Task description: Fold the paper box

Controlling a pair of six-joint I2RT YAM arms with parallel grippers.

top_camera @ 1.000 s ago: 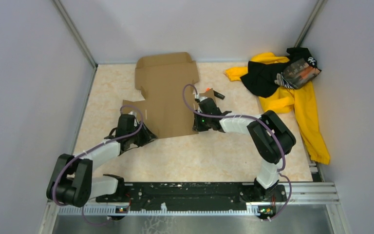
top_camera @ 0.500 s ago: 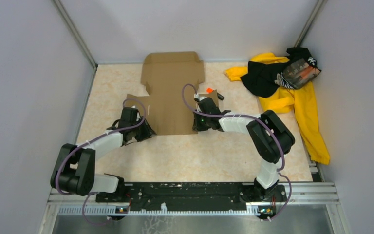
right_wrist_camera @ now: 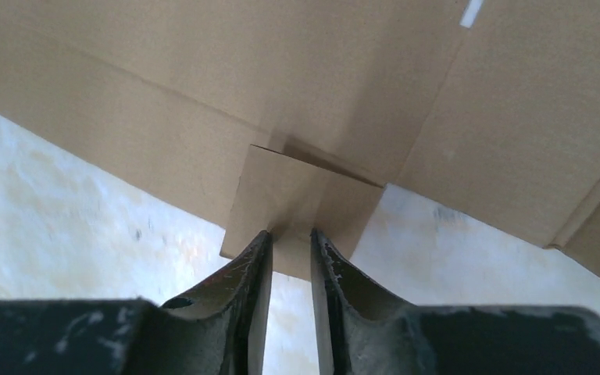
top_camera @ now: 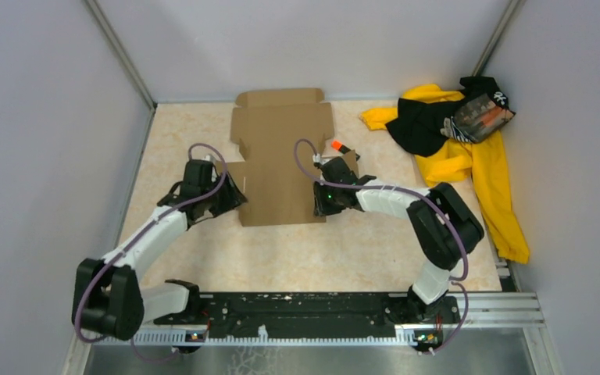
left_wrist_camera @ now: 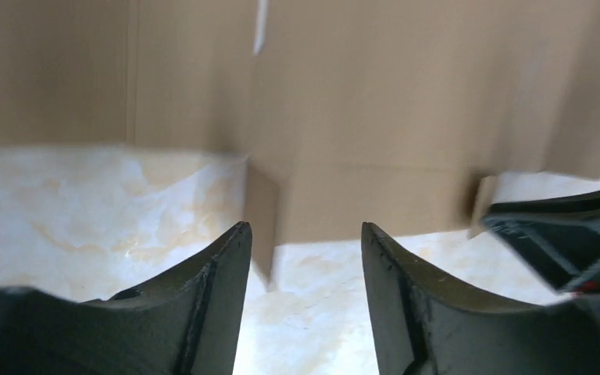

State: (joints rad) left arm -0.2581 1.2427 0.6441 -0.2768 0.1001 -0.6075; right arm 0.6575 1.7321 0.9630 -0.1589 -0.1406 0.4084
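The paper box (top_camera: 281,156) is a flat brown die-cut cardboard sheet lying mid-table, its long axis running away from the arms. My right gripper (top_camera: 324,201) is at its near right corner. In the right wrist view the gripper (right_wrist_camera: 291,234) is nearly closed on a small flap (right_wrist_camera: 305,199) of the paper box (right_wrist_camera: 297,94). My left gripper (top_camera: 230,197) is at the sheet's near left side. In the left wrist view it (left_wrist_camera: 305,230) is open, with a flap edge (left_wrist_camera: 262,234) of the paper box (left_wrist_camera: 375,117) just ahead between the fingertips, held by neither.
A yellow-and-black clothing pile (top_camera: 453,133) lies at the back right. A small orange-tipped object (top_camera: 336,145) sits by the sheet's right edge. Grey walls close in the left, back and right sides. A black rail (top_camera: 305,308) runs along the near edge.
The sheet has swung clockwise and shifted right, now lying square to the table. The left arm has moved forward along its left side. The right gripper stayed at the near right corner.
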